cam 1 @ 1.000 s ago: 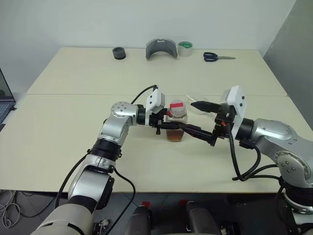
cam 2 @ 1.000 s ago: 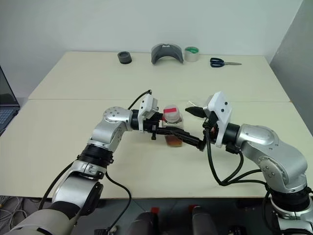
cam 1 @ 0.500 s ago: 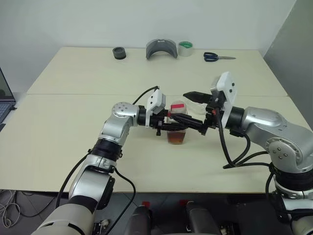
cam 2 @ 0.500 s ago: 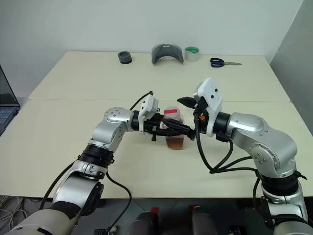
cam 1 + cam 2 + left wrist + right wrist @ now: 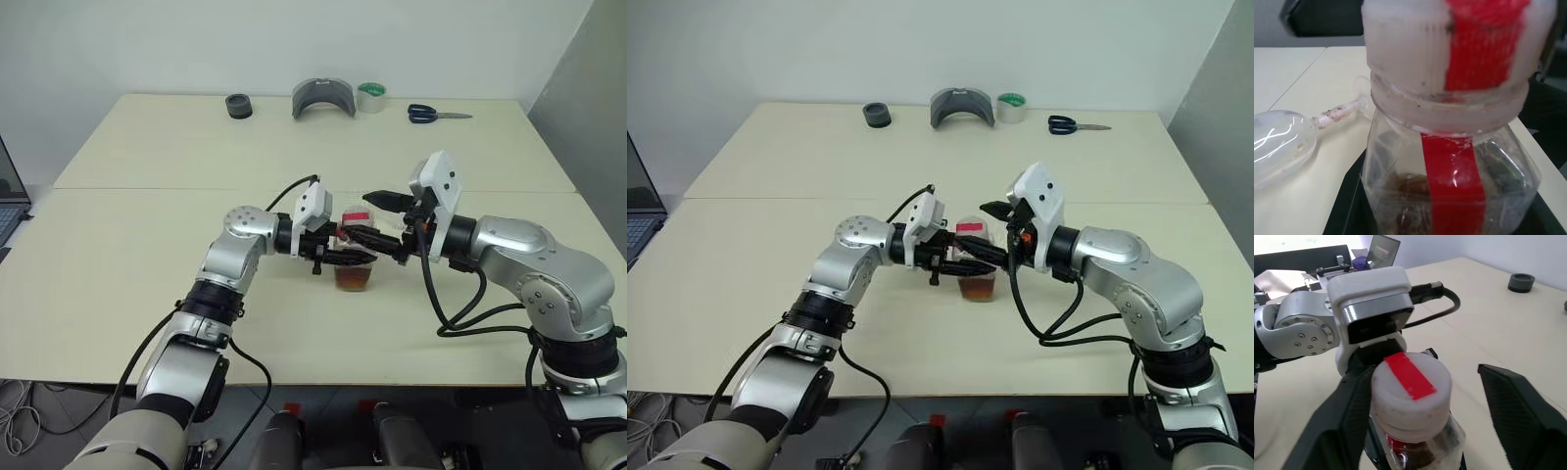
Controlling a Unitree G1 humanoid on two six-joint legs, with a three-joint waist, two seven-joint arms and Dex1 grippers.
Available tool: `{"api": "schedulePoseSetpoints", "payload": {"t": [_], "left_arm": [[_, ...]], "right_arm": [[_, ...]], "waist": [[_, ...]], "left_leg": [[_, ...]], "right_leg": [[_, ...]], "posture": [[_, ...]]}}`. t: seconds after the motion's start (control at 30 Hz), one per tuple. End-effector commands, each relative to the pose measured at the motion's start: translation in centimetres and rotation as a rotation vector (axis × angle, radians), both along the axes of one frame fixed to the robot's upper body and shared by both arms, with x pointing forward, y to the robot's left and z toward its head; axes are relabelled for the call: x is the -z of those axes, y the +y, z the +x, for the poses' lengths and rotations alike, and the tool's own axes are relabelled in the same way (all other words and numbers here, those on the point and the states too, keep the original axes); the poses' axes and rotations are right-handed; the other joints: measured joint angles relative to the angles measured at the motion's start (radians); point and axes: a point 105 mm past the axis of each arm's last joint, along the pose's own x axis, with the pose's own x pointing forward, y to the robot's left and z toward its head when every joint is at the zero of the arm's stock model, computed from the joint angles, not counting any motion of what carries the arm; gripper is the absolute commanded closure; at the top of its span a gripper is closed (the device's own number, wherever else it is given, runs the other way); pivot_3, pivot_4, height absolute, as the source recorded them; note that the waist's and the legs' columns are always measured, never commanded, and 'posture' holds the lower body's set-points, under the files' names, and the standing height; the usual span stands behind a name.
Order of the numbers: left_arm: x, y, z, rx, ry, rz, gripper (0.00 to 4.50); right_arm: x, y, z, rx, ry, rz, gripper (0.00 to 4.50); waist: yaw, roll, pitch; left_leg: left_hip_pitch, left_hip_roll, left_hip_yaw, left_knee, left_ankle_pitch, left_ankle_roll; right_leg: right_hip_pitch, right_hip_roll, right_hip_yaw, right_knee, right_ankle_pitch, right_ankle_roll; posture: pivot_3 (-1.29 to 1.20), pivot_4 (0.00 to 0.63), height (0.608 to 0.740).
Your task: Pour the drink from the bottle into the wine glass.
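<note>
The bottle (image 5: 355,257), clear plastic with a red strip and a white cap (image 5: 1410,379), stands upright on the table's middle. The amber drink (image 5: 354,278) fills its lower part. From the left, my left gripper (image 5: 343,257) is shut on the bottle's body. My right gripper (image 5: 1425,372) reaches in from the right at cap height, open, with one finger (image 5: 1347,416) against the cap and the other (image 5: 1513,406) a gap away. In the left wrist view the wine glass (image 5: 1281,144) lies on its side on the table behind the bottle.
Along the table's far edge sit a black roll (image 5: 238,106), a grey curved piece (image 5: 323,98), a green tape roll (image 5: 370,96) and scissors (image 5: 436,115). A laptop (image 5: 8,201) pokes in at the left edge.
My right gripper has swung left from beside the bottle until its fingers straddle the cap, and they have narrowed. The left gripper and the bottle have stayed put.
</note>
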Motion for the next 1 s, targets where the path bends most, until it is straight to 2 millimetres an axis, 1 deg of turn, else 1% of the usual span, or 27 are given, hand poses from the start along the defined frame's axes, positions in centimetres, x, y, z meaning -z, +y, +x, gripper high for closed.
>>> {"api": "schedulePoseSetpoints", "payload": {"t": [0.03, 0.07, 0.13, 0.27, 0.33, 0.43, 0.53, 0.6, 0.63, 0.67, 0.73, 0.77, 0.83, 0.9, 0.97, 1.0], "left_arm": [[-1.1, -0.2, -0.5, 0.034, -0.055, -0.016, 2.79], [-1.1, -0.3, -0.6, 0.034, -0.054, -0.016, 2.79], [-1.1, -0.3, -0.6, 0.034, -0.053, -0.017, 2.79], [-1.1, -0.2, -0.6, 0.029, -0.053, -0.019, 2.79], [-1.0, -0.2, -0.5, 0.022, -0.053, -0.022, 2.8], [-0.9, 0.0, -0.5, 0.008, -0.047, -0.025, 2.8], [-0.8, 0.2, -0.5, 0.001, -0.045, -0.026, 2.8], [-0.8, 0.3, -0.4, -0.012, -0.045, -0.03, 2.8], [-0.8, 0.3, -0.4, -0.016, -0.045, -0.031, 2.8], [-0.8, 0.4, -0.3, -0.028, -0.046, -0.035, 2.8], [-0.8, 0.7, -0.2, -0.046, -0.046, -0.039, 2.8], [-0.8, 0.8, -0.2, -0.053, -0.046, -0.04, 2.8], [-0.8, 0.9, -0.1, -0.062, -0.046, -0.039, 2.8], [-0.8, 1.2, 0.0, -0.072, -0.047, -0.039, 2.8], [-0.8, 1.4, 0.1, -0.084, -0.049, -0.038, 2.8], [-0.9, 1.6, 0.3, -0.093, -0.05, -0.039, 2.8]], "right_arm": [[-1.2, -0.2, -0.1, 0.014, -0.067, 0.02, 2.38], [-1.2, -0.2, -0.2, 0.013, -0.073, 0.015, 2.64], [-1.1, -0.1, -0.5, 0.013, -0.119, -0.011, 2.68], [-1.7, -0.1, -0.9, 0.035, -0.27, -0.049, 2.68], [-2.0, -0.5, -0.9, 0.077, -0.276, 0.018, 2.73], [-2.7, -2.6, -0.3, 0.175, -0.213, 0.149, 2.77], [-2.7, -4.7, 0.3, 0.276, -0.2, 0.169, 2.77], [-1.9, -7.7, 1.4, 0.44, -0.18, 0.147, 2.78], [-1.5, -8.7, 1.8, 0.494, -0.172, 0.135, 2.78], [-0.6, -11.0, 2.4, 0.623, -0.18, 0.089, 2.78], [0.8, -14.8, 2.9, 0.845, -0.177, 0.026, 2.78], [1.5, -16.2, 2.9, 0.925, -0.164, 0.005, 2.78], [2.5, -17.5, 2.6, 0.999, -0.126, -0.002, 2.78], [3.4, -18.2, 2.5, 1.041, -0.083, 0.007, 2.78], [4.2, -18.9, 2.3, 1.078, -0.017, 0.054, 2.05], [4.1, -19.1, 2.3, 1.087, -0.015, 0.072, 1.85]], "waist": [[0.0, 0.0, 0.0], [0.0, 0.0, 0.0], [0.001, 0.0, 0.0], [0.0, 0.0, 0.0], [0.0, 0.0, 0.0], [0.001, 0.0, 0.0], [0.001, 0.0, 0.0], [0.003, 0.0, 0.0], [0.005, 0.0, 0.0], [0.007, 0.0, 0.0], [0.009, 0.0, 0.0], [0.009, 0.0, 0.0], [0.008, 0.0, 0.0], [0.004, 0.0, 0.0], [0.001, 0.0, 0.0], [0.0, 0.0, 0.0]], "left_leg": [[0.0, 0.0, 0.0, 0.0, 0.0, 0.0], [0.0, 0.0, 0.0, 0.0, 0.0, 0.0], [0.0, 0.0, 0.0, 0.0, 0.0, 0.0], [0.0, 0.0, 0.0, 0.0, 0.0, 0.0], [0.0, 0.0, 0.0, 0.0, 0.0, 0.0], [0.0, 0.0, -0.001, 0.0, 0.0, 0.0], [-0.001, 0.0, 0.0, 0.0, 0.0, 0.0], [-0.001, 0.0, 0.0, 0.0, 0.0, 0.0], [-0.001, 0.0, 0.0, 0.0, 0.0, 0.0], [-0.001, 0.0, 0.0, 0.0, 0.0, 0.0], [-0.001, 0.0, 0.0, 0.0, 0.0, 0.0], [-0.001, -0.001, 0.001, 0.0, 0.0, 0.0], [-0.001, -0.001, 0.001, 0.0, 0.0, 0.0], [0.0, 0.0, 0.002, 0.0, 0.0, 0.0], [0.001, 0.0, 0.002, 0.0, 0.0, 0.0], [0.001, 0.0, 0.002, 0.0, 0.0, 0.0]], "right_leg": [[0.0, 0.0, 0.0, 0.0, 0.0, 0.0], [0.0, 0.0, 0.0, 0.0, 0.0, 0.0], [0.0, 0.0, 0.0, 0.0, 0.0, 0.0], [0.0, 0.0, 0.0, 0.0, 0.0, 0.0], [0.0, 0.0, 0.0, 0.0, 0.0, 0.0], [0.0, 0.0, 0.0, 0.0, 0.0, 0.0], [0.0, 0.0, 0.0, 0.0, 0.0, 0.0], [0.0, 0.0, 0.0, 0.0, 0.0, 0.0], [0.0, 0.0, 0.0, 0.0, 0.0, 0.0], [0.0, 0.0, 0.0, 0.0, 0.0, 0.0], [0.0, 0.0, 0.0, 0.0, 0.0, 0.0], [0.0, 0.0, 0.001, 0.0, 0.0, 0.0], [0.0, 0.0, 0.001, 0.0, 0.0, 0.0], [-0.001, 0.0, 0.002, 0.001, 0.0, 0.0], [-0.001, 0.0, 0.002, 0.001, 0.0, 0.0], [0.0, 0.001, 0.002, 0.001, 0.0, 0.0]], "posture": [[0.0, 0.15, 0.74], [0.0, 0.15, 0.74], [0.0, 0.15, 0.74], [0.0, 0.15, 0.74], [0.0, 0.15, 0.74], [0.0, 0.15, 0.74], [0.0, 0.15, 0.74], [0.0, 0.15, 0.74], [0.0, 0.15, 0.74], [0.0, 0.15, 0.74], [0.0, 0.15, 0.74], [0.0, 0.15, 0.74], [0.0, 0.15, 0.74], [0.0, 0.15, 0.74], [0.0, 0.15, 0.74], [0.0, 0.15, 0.74]]}}
